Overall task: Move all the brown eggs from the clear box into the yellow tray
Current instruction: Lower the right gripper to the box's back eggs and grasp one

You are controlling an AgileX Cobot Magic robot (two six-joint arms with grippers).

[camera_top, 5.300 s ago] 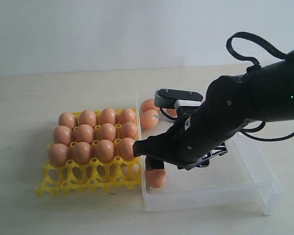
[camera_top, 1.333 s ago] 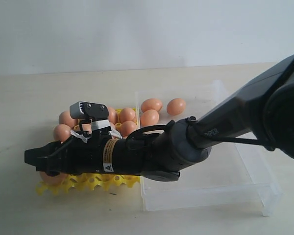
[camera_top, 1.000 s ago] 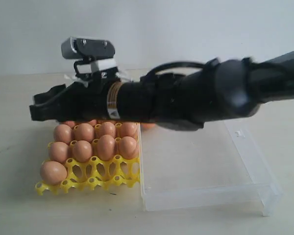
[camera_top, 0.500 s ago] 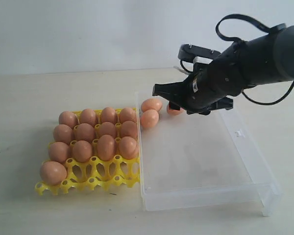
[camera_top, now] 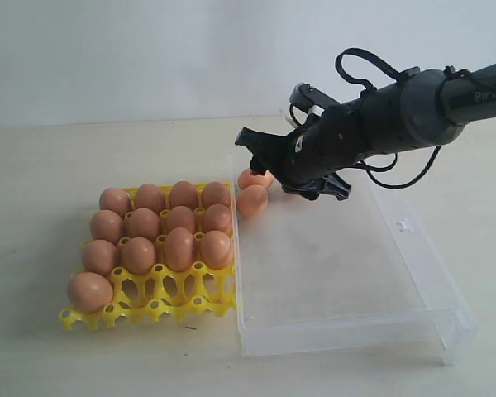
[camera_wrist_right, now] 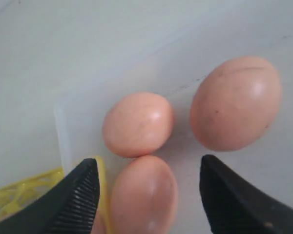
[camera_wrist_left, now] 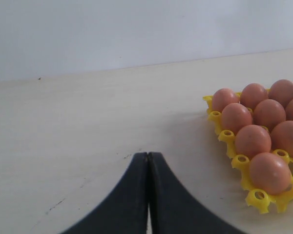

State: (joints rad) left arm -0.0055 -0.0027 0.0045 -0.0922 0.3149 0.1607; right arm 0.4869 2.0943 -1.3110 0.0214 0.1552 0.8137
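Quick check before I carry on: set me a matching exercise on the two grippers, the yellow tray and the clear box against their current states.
Things:
1. left gripper
2. right gripper
3. yellow tray
4. clear box

States:
A. three brown eggs inside
B. fingers open
C. fingers shut, over bare table
D. thirteen brown eggs seated, three front cups empty

Pairs: 1-C, 2-B, 3-D, 4-A

The right pincer [camera_wrist_right: 147, 168] is spread wide and angled downward, while the left pincer [camera_wrist_left: 148, 158] has its fingers pressed together.

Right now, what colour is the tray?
The tray is bright yellow; the exterior view shows it best.
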